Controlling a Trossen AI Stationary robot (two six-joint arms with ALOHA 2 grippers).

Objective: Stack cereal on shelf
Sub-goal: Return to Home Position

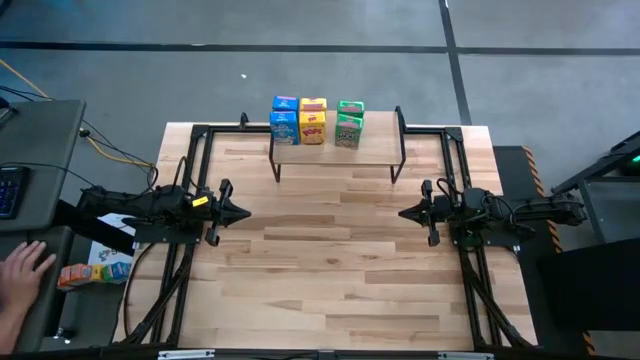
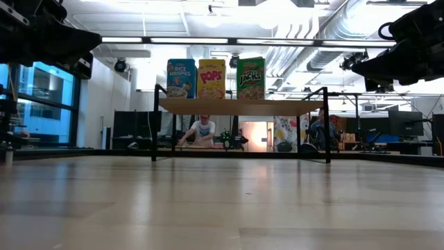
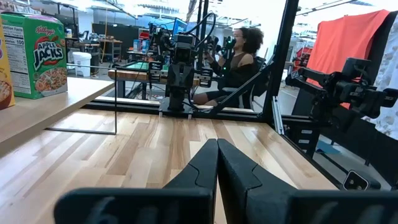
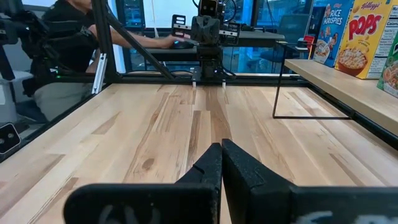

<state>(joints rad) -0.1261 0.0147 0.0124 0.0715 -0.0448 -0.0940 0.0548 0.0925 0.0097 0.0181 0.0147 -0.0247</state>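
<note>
The shelf [image 1: 335,152] stands at the table's far middle on thin black legs, its light wood board also showing in the low view [image 2: 236,107]. On it, upright on their bases in a row, stand a blue cereal box [image 1: 285,118], a yellow one [image 1: 313,120] and a green one [image 1: 349,123]. My left gripper [image 1: 240,212] hovers shut near the table's left edge, pointing level toward the right. My right gripper [image 1: 405,212] hovers shut near the right edge, pointing left. Both are well short of the shelf and hold nothing. Each wrist view shows the fingertips closed together, left [image 3: 217,144] and right [image 4: 221,146].
Black frame rails [image 1: 190,170] run along both sides of the table. A person's hand [image 1: 25,265] and a few small boxes [image 1: 95,272] are on a side table to the left. People sit beyond the far edge [image 2: 203,130]. The wooden tabletop [image 1: 330,260] lies between the arms.
</note>
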